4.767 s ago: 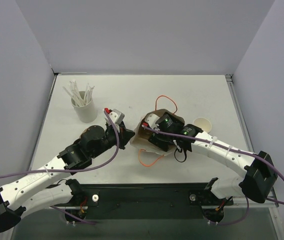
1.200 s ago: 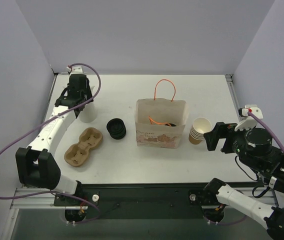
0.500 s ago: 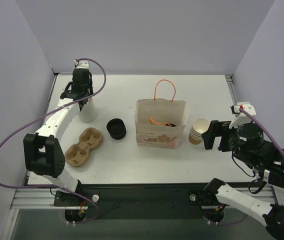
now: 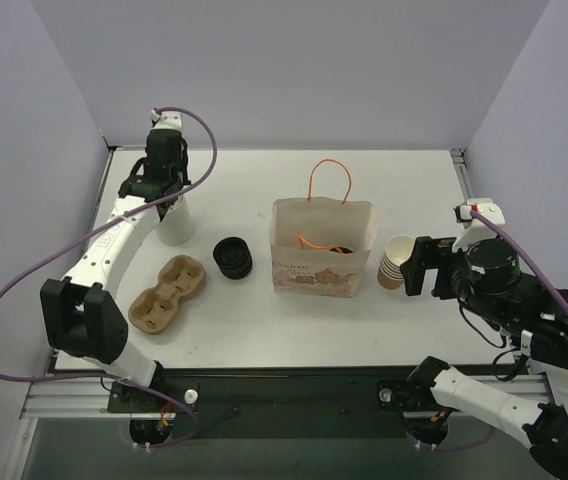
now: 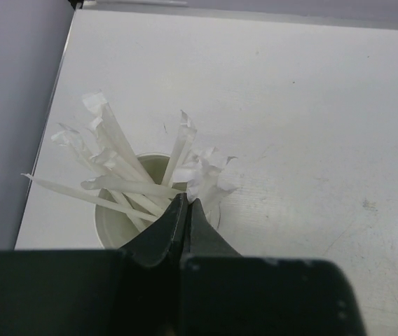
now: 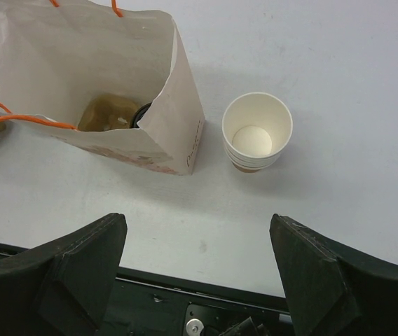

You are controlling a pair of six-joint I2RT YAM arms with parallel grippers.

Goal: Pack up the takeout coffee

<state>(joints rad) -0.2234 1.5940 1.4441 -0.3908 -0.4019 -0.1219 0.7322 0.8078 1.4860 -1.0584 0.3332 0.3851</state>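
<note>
The brown paper bag with orange handles stands upright mid-table. Of the takeout coffee only a dark lid edge shows, deep in the bag beside a brown shape. My left gripper hangs over the white straw cup at the back left. Its jaws are shut, with the tips among the paper-wrapped straws. Whether a straw is pinched cannot be made out. My right gripper stands wide open and holds nothing, above the table's near edge, right of the bag.
A stack of lidless paper cups stands just right of the bag. A stack of black lids and a brown pulp cup carrier lie left of it. Walls close in the back and sides.
The left gripper has moved over to the straw cup, jaws still shut, its arm reaching a little further back. The right arm has moved up and right toward the paper cups, jaws unchanged.
</note>
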